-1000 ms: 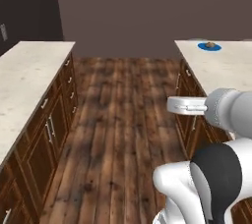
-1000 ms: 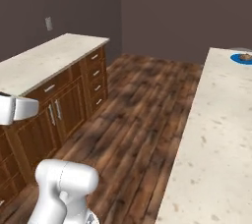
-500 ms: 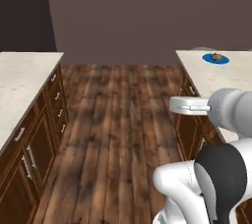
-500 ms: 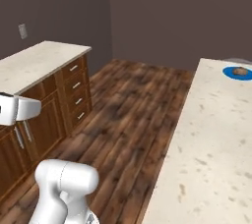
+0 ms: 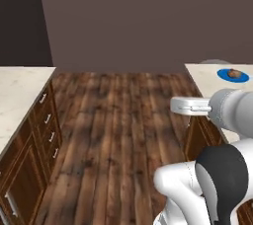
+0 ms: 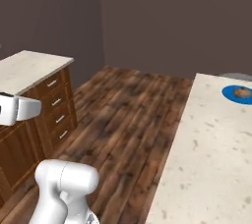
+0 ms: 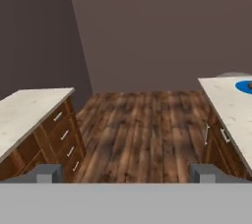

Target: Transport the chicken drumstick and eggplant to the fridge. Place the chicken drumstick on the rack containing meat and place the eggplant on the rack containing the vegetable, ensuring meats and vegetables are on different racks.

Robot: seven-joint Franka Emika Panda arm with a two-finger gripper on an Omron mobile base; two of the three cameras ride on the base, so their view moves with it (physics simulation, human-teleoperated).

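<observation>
A small golden-brown lump, the chicken drumstick (image 5: 236,74) (image 6: 241,92), lies on a blue plate (image 5: 225,75) (image 6: 231,92) at the far end of the right counter. In the hand view part of the plate, with a bit of the drumstick, peeks in at the right edge. My gripper (image 7: 127,174) is open, its two tips spread wide with nothing between them, looking down the aisle. The white hand (image 5: 190,105) hovers over the floor beside the right counter, well short of the plate. The eggplant, the fridge and its racks are out of view.
A pale stone counter over brown drawers (image 5: 20,91) (image 6: 29,68) (image 7: 29,110) runs along the left. The right counter (image 6: 211,159) (image 7: 226,100) is long and bare. Wooden floor (image 5: 118,120) lies between them, ending at a dark wall. Something pale grey and rounded (image 5: 215,62) sits behind the plate.
The whole picture has shifted: the base has turned and moved, so the left counter slides off to the left and the plate looks nearer. The gripper stays open.
</observation>
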